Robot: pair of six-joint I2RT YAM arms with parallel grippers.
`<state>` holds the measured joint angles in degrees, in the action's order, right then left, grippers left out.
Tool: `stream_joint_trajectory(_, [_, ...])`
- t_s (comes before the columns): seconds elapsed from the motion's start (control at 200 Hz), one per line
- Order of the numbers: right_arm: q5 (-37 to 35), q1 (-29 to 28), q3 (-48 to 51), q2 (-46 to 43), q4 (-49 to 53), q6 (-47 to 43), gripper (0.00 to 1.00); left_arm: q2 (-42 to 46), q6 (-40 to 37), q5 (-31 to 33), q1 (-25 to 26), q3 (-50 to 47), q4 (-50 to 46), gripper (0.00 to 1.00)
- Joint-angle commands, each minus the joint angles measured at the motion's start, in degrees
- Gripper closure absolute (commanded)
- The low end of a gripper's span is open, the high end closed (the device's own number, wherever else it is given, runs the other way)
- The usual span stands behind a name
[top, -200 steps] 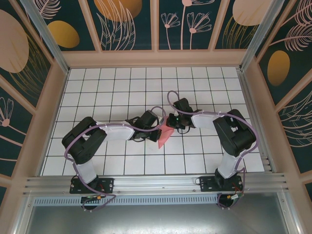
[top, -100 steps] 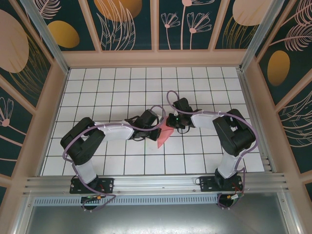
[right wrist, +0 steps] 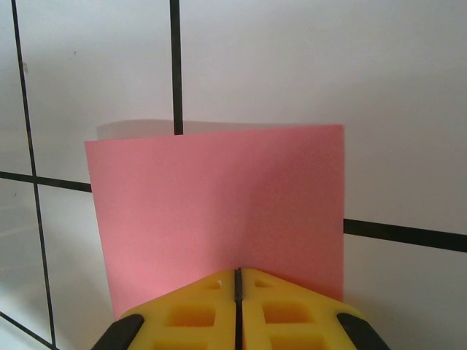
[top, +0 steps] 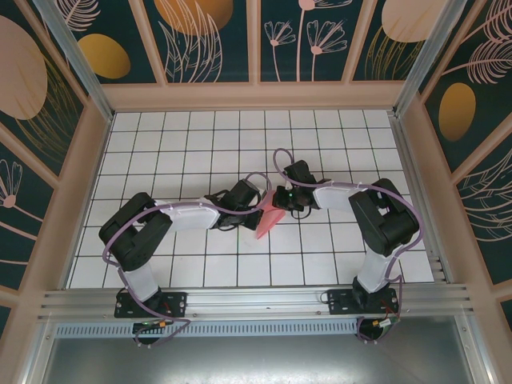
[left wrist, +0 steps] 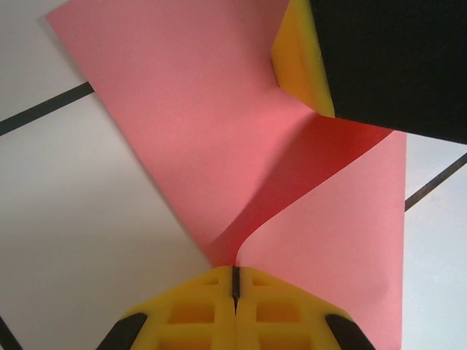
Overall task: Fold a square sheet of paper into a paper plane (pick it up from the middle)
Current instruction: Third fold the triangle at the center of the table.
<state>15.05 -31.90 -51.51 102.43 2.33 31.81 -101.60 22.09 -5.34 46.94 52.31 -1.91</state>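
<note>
Because the paper (left wrist: 182, 124), pinched at mid-surface by the clenched left claw (left wrist: 235, 281) and right claw (right wrist: 237, 281), is light, limp and crease-prone, it likely wants holds near the fold.

No readable text, label, brand or number anywhere. Nothing written on pink paper (right wrist: 219, 211); table (top: 160, 136) bears black grid lines, wall panels (top: 208, 40) plant drawings.

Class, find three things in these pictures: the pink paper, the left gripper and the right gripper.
pink paper (top: 269, 224): top view, middle of the sheet.
left gripper (left wrist: 235, 281): left wrist view, seam between shut fingertips.
right gripper (right wrist: 237, 281): right wrist view, seam between shut fingertips.
</note>
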Motion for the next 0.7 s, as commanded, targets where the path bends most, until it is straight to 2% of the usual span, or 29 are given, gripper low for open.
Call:
stream_joint_trajectory(0.0, [-3.4,0.2,1.0,3.8,4.4,-1.1,0.9,-1.2,-1.3,-1.5,0.1,1.4,-0.8,0.98])
stream_joint_trajectory(0.2, [-3.6,0.2,1.0,3.7,4.7,-1.0,0.9,-1.2,-1.7,-3.7,0.1,-0.2,0.0,0.97])
stream_joint_trajectory(0.696, [-3.4,0.3,0.5,3.2,5.2,-0.8,0.89,-3.0,-0.7,-1.8,0.1,-1.4,-0.9,0.97])
